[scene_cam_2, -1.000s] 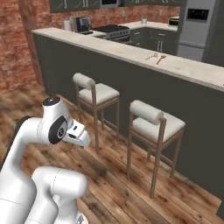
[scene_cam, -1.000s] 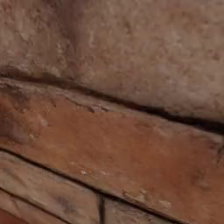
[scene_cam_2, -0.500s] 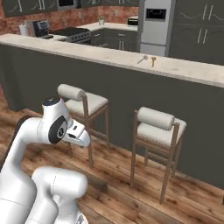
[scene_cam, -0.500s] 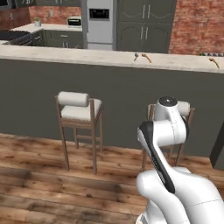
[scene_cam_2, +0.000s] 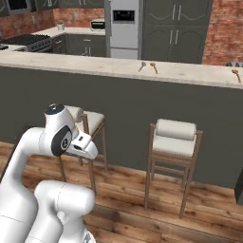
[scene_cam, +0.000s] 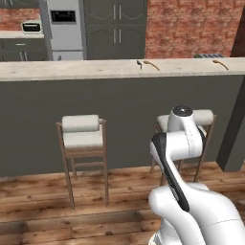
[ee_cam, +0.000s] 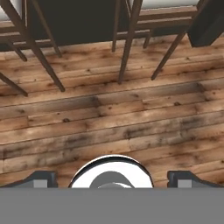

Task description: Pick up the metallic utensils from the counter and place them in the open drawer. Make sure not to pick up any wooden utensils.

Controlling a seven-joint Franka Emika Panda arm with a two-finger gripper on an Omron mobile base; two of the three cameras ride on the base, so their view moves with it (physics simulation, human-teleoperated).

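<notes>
The desk (scene_cam: 95, 69) is the reference landmark: a long pale beige speckled top over a dark grey-green base, running across the full width of both base views. Behind the desk stand dark cabinets (scene_cam: 115, 28), a steel refrigerator (scene_cam_2: 124, 28) and a red brick wall (scene_cam: 191, 26). In front of the desk lies a wooden plank floor (ee_cam: 109, 113), with two bar stools, the left stool (scene_cam: 82, 136) and the right stool (scene_cam_2: 174, 142), drawn up close against the desk base.

The robot arm (scene_cam: 177, 143) stands on the floor side of the desk, well apart from it and below the level of the desk top.

On the desk top, near its far edge, one silver-grey metallic utensil (scene_cam_2: 142, 66) lies just beside an orange-brown wooden spoon (scene_cam_2: 154, 68); whether the two touch cannot be told. A second wooden spoon (scene_cam_2: 235, 74) lies well apart from that pair, farther along the desk toward the right.

The jaws point down at the floor in front of the desk. The two finger tips (ee_cam: 41, 178) sit at the outer sides of the hand view, so the jaws stand fully spread. Nothing lies between them and they touch nothing. The metallic utensil is well apart from the jaws, up on the desk.
</notes>
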